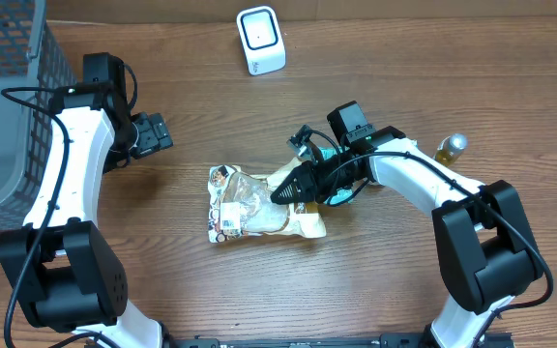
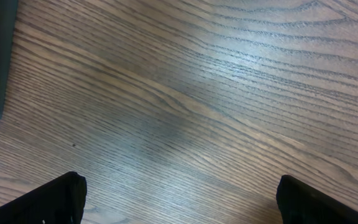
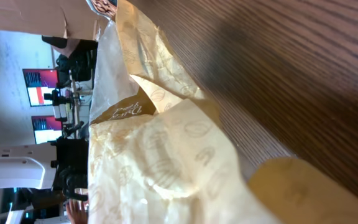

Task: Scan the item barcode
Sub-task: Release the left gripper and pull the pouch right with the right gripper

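Note:
The item is a cream and clear snack bag (image 1: 249, 205) held up off the table at its right end, with a small white label (image 1: 227, 225) near its lower left corner. My right gripper (image 1: 288, 190) is shut on the bag's right edge. In the right wrist view the crinkled bag (image 3: 160, 162) fills the middle of the frame and hides the fingers. A white scanner (image 1: 261, 40) stands at the far edge, well beyond the bag. My left gripper (image 1: 155, 133) hovers left of the bag, apart from it. The left wrist view shows that gripper (image 2: 179, 194) open over bare wood, nothing between its fingers.
A grey mesh basket (image 1: 13, 106) occupies the far left corner, close behind the left arm. A small bottle with a silver cap (image 1: 451, 147) stands just beyond the right arm. The table is dark wood (image 1: 211, 309).

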